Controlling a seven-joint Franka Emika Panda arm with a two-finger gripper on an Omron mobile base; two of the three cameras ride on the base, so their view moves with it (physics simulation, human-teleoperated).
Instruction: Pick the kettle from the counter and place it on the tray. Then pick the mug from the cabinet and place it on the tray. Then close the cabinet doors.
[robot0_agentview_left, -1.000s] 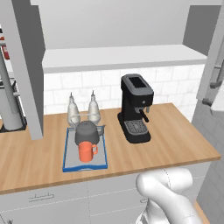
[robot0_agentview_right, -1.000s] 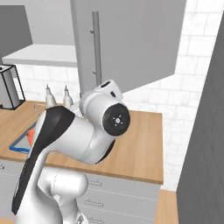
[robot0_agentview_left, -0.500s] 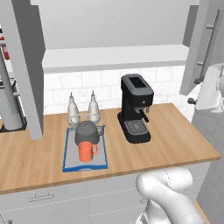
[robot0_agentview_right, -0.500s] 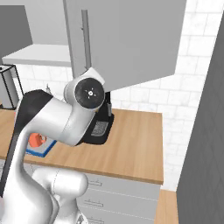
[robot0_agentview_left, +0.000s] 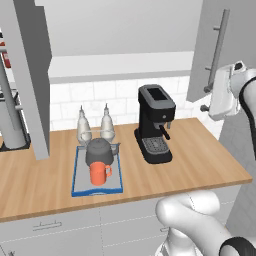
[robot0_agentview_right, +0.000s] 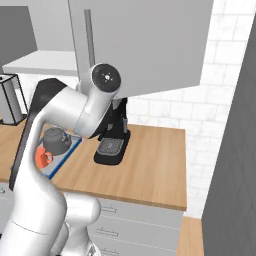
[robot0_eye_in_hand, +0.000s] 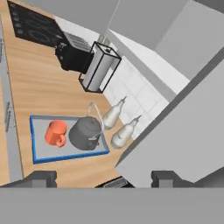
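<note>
While the pincer hangs released beside the right cabinet door, the kettle and mug sit together on the tray, well beyond its fingertips.

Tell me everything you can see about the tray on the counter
The tray is a flat rectangle with a grey floor and a thin blue rim, lying level on the wooden counter just in front of two pale shakers. It carries two things: the dark grey kettle at its back, nearest the shakers, and the orange mug at its front, standing upright close to the kettle. Its material looks smooth and matte. The black coffee machine stands beside it, apart from it.
</note>
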